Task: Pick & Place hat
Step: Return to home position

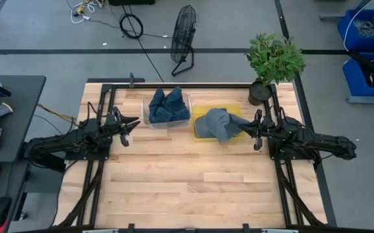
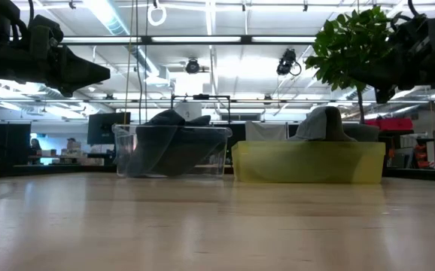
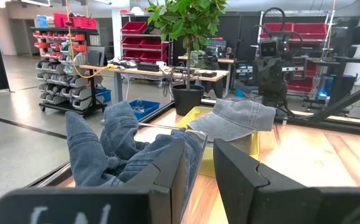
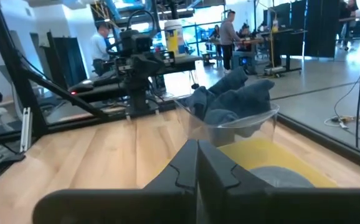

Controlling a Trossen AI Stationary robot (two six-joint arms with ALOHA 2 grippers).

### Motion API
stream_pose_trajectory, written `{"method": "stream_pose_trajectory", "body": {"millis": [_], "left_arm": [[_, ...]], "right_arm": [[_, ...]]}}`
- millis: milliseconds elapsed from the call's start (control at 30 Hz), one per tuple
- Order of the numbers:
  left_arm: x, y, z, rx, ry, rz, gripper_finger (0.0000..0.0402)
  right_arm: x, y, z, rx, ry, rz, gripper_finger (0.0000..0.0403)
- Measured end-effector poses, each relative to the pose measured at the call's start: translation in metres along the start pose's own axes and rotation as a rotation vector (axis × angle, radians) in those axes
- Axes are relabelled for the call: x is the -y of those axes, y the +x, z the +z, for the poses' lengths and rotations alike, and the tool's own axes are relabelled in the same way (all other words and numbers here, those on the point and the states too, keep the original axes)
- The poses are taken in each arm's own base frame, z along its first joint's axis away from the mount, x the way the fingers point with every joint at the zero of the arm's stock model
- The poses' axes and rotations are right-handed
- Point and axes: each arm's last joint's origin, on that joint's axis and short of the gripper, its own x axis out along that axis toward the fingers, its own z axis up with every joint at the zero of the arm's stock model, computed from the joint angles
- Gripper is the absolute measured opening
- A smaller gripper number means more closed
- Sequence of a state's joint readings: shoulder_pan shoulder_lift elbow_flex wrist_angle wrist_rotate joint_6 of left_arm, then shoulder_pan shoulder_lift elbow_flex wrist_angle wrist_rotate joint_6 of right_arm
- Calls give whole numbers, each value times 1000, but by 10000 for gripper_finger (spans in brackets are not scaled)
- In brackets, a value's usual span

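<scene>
The grey hat [image 1: 217, 123] lies in the yellow bin [image 1: 206, 110] at the table's far middle, crown up, with its brim draped over the bin's right rim. It also shows in the low view [image 2: 324, 123] and both wrist views [image 3: 239, 118] [image 4: 281, 178]. My right gripper [image 1: 254, 129] [image 4: 197, 144] hovers just right of the brim, shut, with nothing visible between its fingers. My left gripper [image 1: 132, 127] [image 3: 199, 147] waits left of the clear bin [image 1: 145, 118], open a little.
The clear bin [image 2: 127, 154] beside the yellow bin [image 2: 308, 162] holds crumpled blue denim pieces [image 1: 167, 103]. A potted plant [image 1: 274, 59] stands at the table's far right corner. A fan [image 1: 184, 35] stands on the floor beyond the table. The near half of the table is bare wood.
</scene>
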State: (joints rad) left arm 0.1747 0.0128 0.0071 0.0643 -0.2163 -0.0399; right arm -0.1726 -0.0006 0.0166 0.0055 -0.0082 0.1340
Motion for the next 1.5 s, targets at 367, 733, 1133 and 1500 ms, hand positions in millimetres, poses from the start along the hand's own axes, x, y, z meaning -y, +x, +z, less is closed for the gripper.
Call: {"method": "stream_pose_trajectory", "body": {"millis": [367, 733, 1133, 1500], "left_arm": [[0, 0, 0, 0, 0, 0, 87], [0, 0, 0, 0, 0, 0, 87], [0, 0, 0, 0, 0, 0, 87], [0, 0, 0, 0, 0, 0, 87]], "right_arm": [[0, 0, 0, 0, -75, 0, 13], [0, 0, 0, 0, -65, 0, 13], [0, 0, 0, 0, -65, 0, 13], [0, 0, 0, 0, -65, 0, 13]]}}
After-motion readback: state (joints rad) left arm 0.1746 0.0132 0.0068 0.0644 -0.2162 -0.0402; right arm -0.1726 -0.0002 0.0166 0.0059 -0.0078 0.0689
